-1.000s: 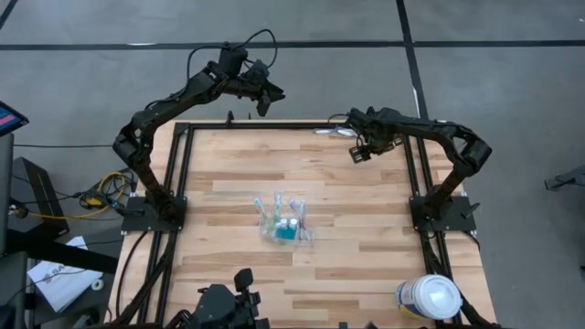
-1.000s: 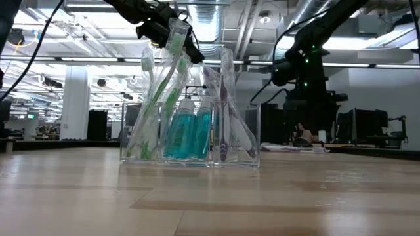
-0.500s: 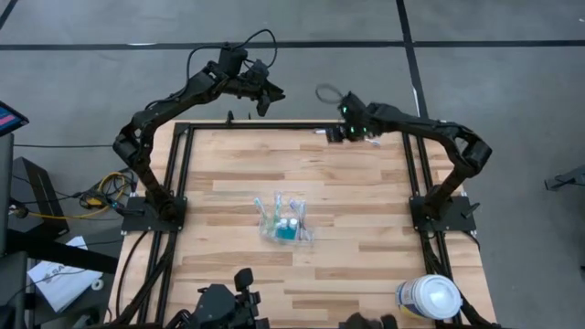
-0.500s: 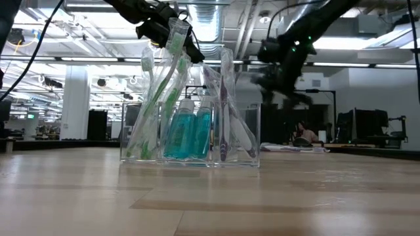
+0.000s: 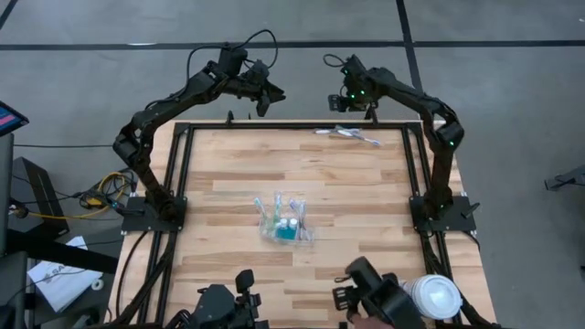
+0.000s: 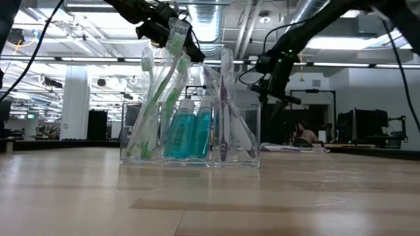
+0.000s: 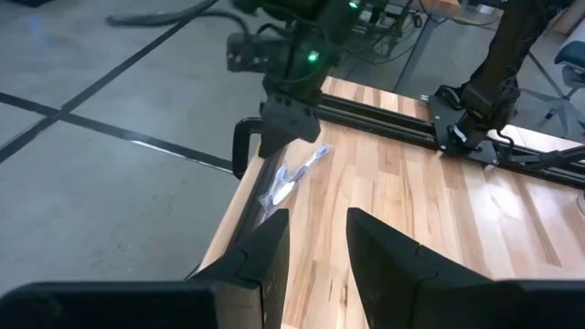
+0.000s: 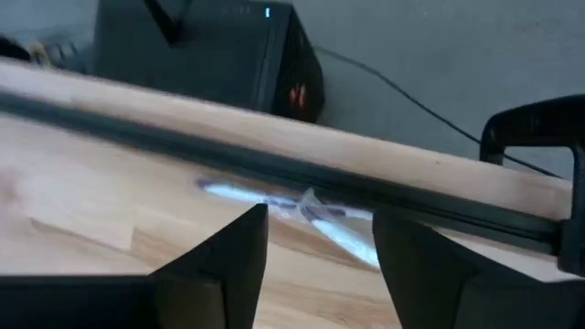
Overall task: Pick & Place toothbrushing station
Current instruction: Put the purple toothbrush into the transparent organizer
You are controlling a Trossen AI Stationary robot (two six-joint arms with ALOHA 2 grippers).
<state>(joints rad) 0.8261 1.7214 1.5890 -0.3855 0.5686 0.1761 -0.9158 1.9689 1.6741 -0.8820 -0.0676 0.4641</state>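
Note:
The toothbrushing station (image 5: 285,222), a clear holder with toothbrushes and two teal bottles, stands on its flat base mid-table, large in the low view (image 6: 190,131). No gripper is near it. My left gripper (image 5: 266,100) hangs open and empty beyond the table's far edge (image 7: 317,247). My right gripper (image 5: 340,100) hovers open and empty above the far edge (image 8: 320,247), over two wrapped toothbrushes (image 5: 349,135) that lie flat on the wood (image 8: 302,208).
A white-lidded round tub (image 5: 431,296) stands at the near right corner, with a dark object (image 5: 375,294) beside it at the near edge. Black rails (image 5: 183,174) frame the table. Bare wood lies all around the station.
My right gripper has risen from just above the table by the wrapped toothbrushes and swung out over the far edge, tipping more steeply downward. The toothbrushes stay on the wood. A dark object has come into view at the near edge beside the tub.

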